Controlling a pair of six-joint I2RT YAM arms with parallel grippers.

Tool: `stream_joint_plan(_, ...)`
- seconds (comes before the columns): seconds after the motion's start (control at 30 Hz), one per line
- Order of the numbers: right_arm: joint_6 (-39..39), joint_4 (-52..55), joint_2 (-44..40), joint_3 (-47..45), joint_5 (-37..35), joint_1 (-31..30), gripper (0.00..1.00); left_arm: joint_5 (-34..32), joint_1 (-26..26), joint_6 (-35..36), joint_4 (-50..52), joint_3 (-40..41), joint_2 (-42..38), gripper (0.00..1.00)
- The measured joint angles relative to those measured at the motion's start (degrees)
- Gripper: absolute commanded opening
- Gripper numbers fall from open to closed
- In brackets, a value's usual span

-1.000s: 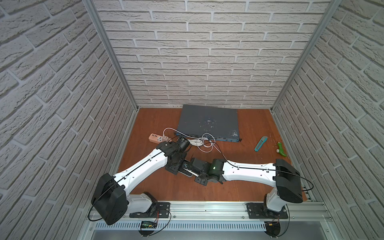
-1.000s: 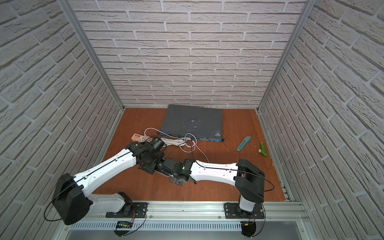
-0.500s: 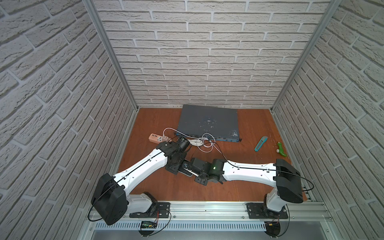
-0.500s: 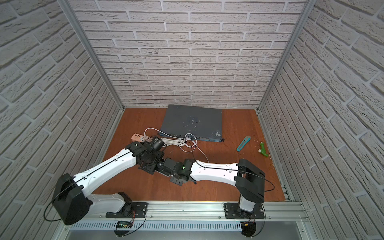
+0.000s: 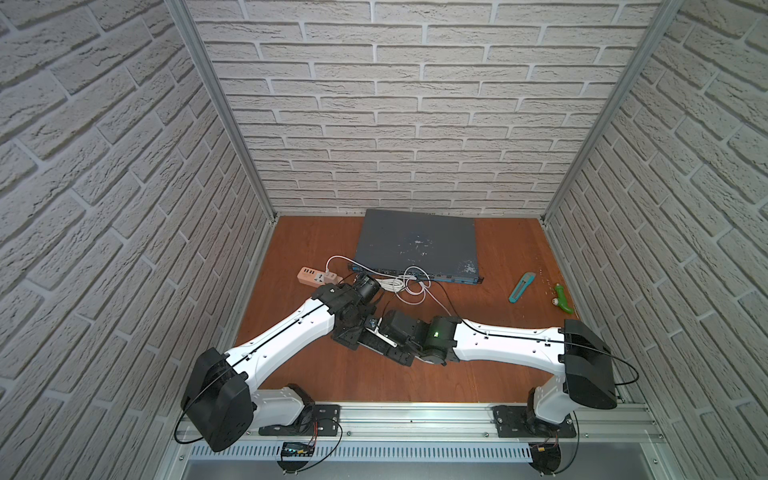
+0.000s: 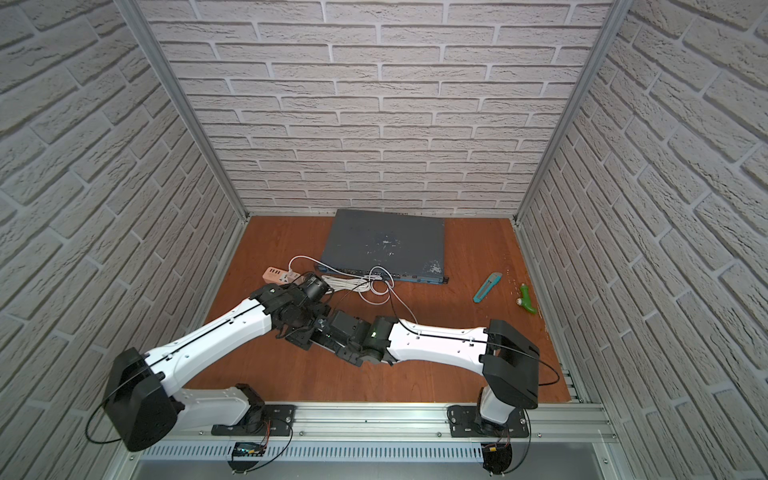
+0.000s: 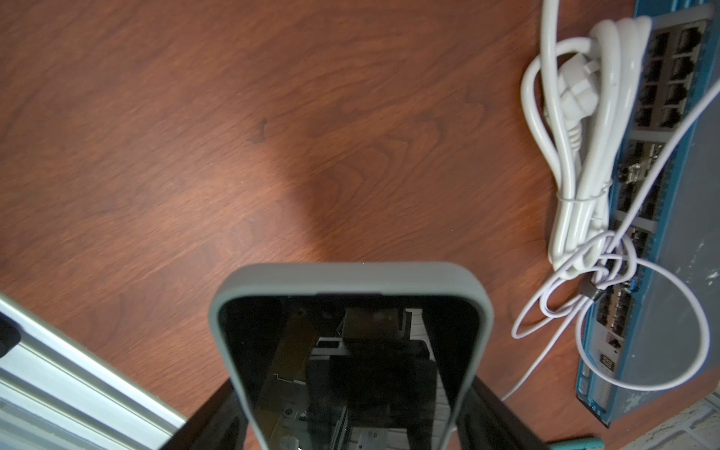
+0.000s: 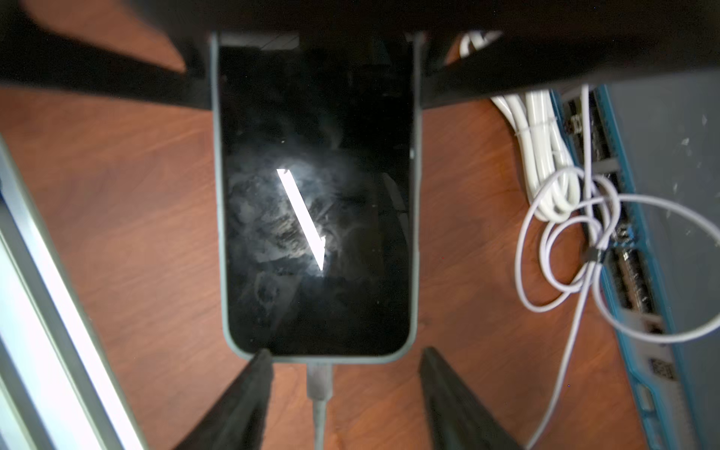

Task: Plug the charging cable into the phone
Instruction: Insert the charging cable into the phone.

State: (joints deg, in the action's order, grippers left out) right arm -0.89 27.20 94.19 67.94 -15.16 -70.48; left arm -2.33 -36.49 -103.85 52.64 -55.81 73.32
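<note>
A reddish wooden tabletop (image 8: 117,202) floors a booth with brick-patterned walls (image 5: 395,124), and the two arms meet over its near middle. There the phone (image 8: 317,195) sits screen up and dark, clamped across its long edges by the left gripper (image 7: 352,385). At the phone's bottom edge the right gripper (image 8: 346,352) stands with jaws spread wide, holding nothing. The plug (image 8: 319,380) of the charging cable (image 8: 319,413) sits in the port between the fingers and touches neither. The step in hand looks like letting go and backing off. The right gripper would do best to draw straight back along the cable's line, jaws wide, so that no finger catches the plug or drags the lead, while the left holds firm until it is clear. Farther on, the cable's slack loops lie against the bundled white power cord (image 7: 576,156) and the front of the network switch (image 5: 415,245). Whether the plug is pushed fully home cannot be told: the right wrist view is blurred there, and the screen shows no charging sign. In both top views the wrists hide nearly all of the phone, the left wrist view cuts off its lower half, and the cable's far end is too small to trace.
</note>
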Motion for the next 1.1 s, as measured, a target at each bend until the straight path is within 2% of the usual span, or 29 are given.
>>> stream_joint_plan(0.1,0.7,-0.8,-1.5,-0.4,0.0,0.4,0.99,0.1,-0.1,-0.1,0.0,-0.1,0.0,0.00)
stream_joint_plan(0.5,3.4,-0.6,-12.8,-1.7,4.2,4.5,0.99,0.0,-0.2,0.5,0.9,-2.6,0.5,0.00)
stream_joint_plan(0.83,9.1,-0.4,-23.8,-6.0,10.2,16.2,0.99,0.1,-0.2,1.9,1.4,-6.8,6.6,0.00)
stream_joint_plan(1.1,16.1,-1.3,-27.8,-12.0,16.6,28.7,0.99,1.4,-0.2,4.9,1.4,-12.5,14.4,0.00)
